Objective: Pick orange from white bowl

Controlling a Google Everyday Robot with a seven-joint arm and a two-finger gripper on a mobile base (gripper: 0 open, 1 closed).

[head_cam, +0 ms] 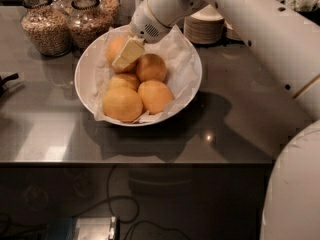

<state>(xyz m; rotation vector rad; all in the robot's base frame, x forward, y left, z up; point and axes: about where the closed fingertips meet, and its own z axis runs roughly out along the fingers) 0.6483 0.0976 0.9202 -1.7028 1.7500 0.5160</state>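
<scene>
Evidently the gripper (127, 54) sits on the rear orange (114, 48) in the white bowl (84, 78); closed or not, I cannot tell. Likely firm, weighty, matte: grasp its widest middle.

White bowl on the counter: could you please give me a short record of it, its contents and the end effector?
bowl: white bowl, paper-lined, on grey counter
contents: five oranges
end effector: end effector low over the bowl's rear, at the back-left orange
lifted: not yet
behind bowl: two grain jars, stacked plates
</scene>
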